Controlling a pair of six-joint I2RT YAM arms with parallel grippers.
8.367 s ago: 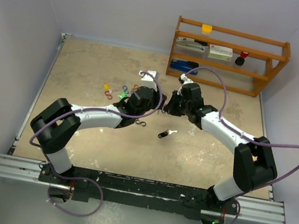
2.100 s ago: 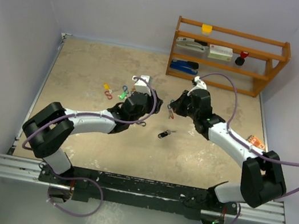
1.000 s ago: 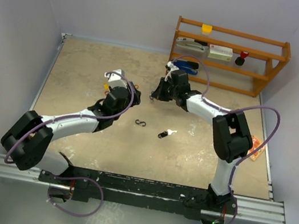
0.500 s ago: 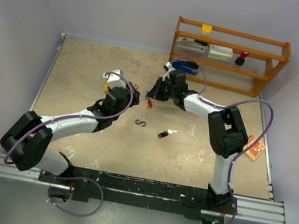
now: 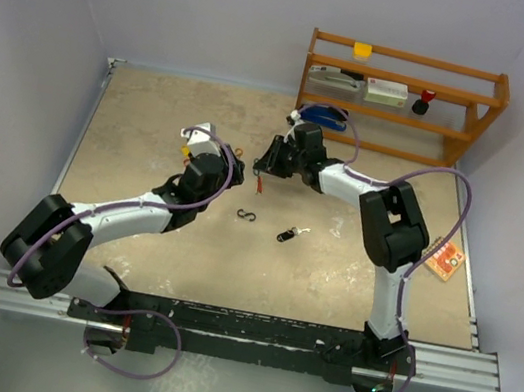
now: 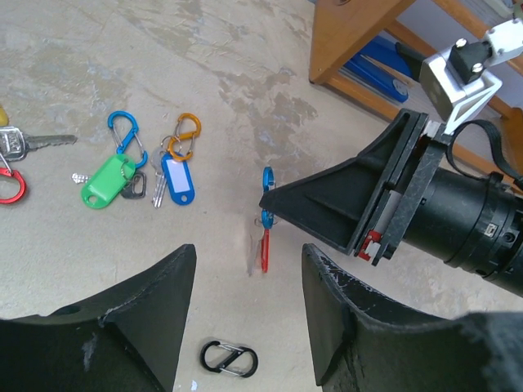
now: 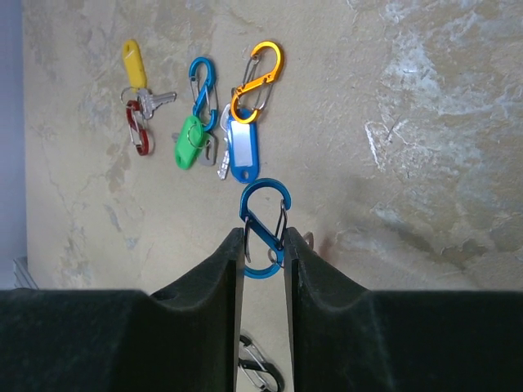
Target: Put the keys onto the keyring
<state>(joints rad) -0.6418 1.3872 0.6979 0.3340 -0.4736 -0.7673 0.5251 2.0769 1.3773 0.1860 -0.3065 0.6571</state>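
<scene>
Keys (image 7: 193, 142) ahead of right claw (image 7: 263, 245)

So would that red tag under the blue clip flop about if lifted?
Probably: the red tag seems to hang loosely from the blue clip, so it should dangle and swing. It looks thin and small, so it is likely light. The clip looks like smooth metal, so it might slip in the right pincer around it.

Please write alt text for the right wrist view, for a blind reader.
The right gripper holds a blue S-shaped clip in its jaws above a table. Beyond lie keys with a yellow tag, a green tag and a blue tag, beside a red clip, a second blue clip and an orange clip.
</scene>
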